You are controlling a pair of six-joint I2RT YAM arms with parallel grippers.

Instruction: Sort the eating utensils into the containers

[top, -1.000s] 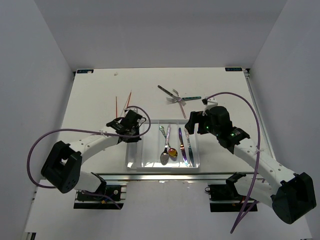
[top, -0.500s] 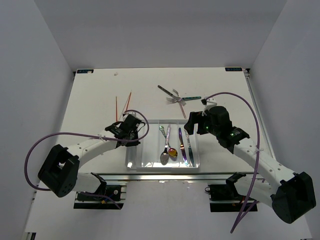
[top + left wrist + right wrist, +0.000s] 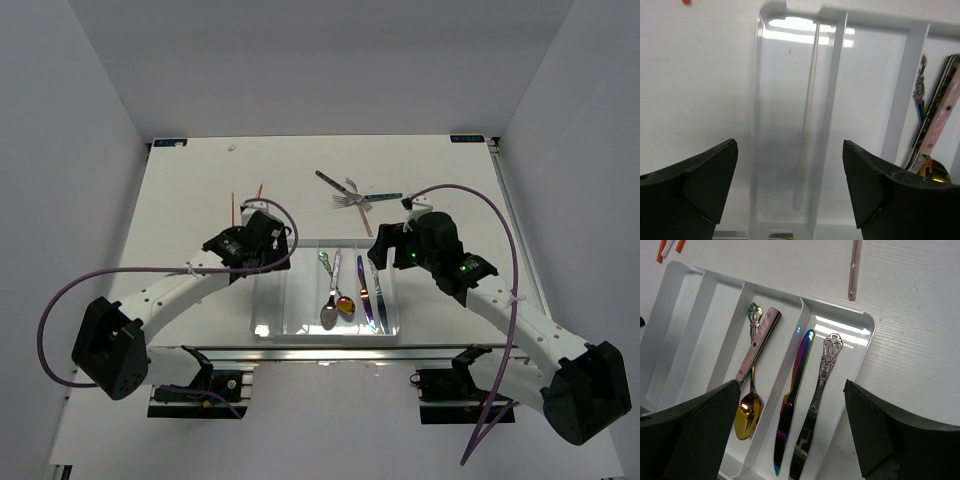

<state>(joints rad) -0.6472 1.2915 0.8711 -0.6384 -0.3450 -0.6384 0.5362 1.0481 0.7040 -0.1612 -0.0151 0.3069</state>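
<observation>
Left gripper (image 3: 790,192) hangs with jaws spread wide and empty over the tray's (image 3: 758,100) leftmost compartment. Right gripper (image 3: 790,427), equally wide and empty, hovers over the tray's right end. The tray's third compartment holds a pink-handled spoon (image 3: 757,347). Its rightmost holds an iridescent knife (image 3: 792,400) and a silver knife (image 3: 820,382). Beyond the tray's far edge, on the worktop (image 3: 200,180), lie red chopsticks (image 3: 235,207) and loose utensils (image 3: 350,197).

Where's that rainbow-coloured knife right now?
In the right wrist view, the rainbow knife lies in the tray's rightmost compartment, just left of a silver knife.
</observation>
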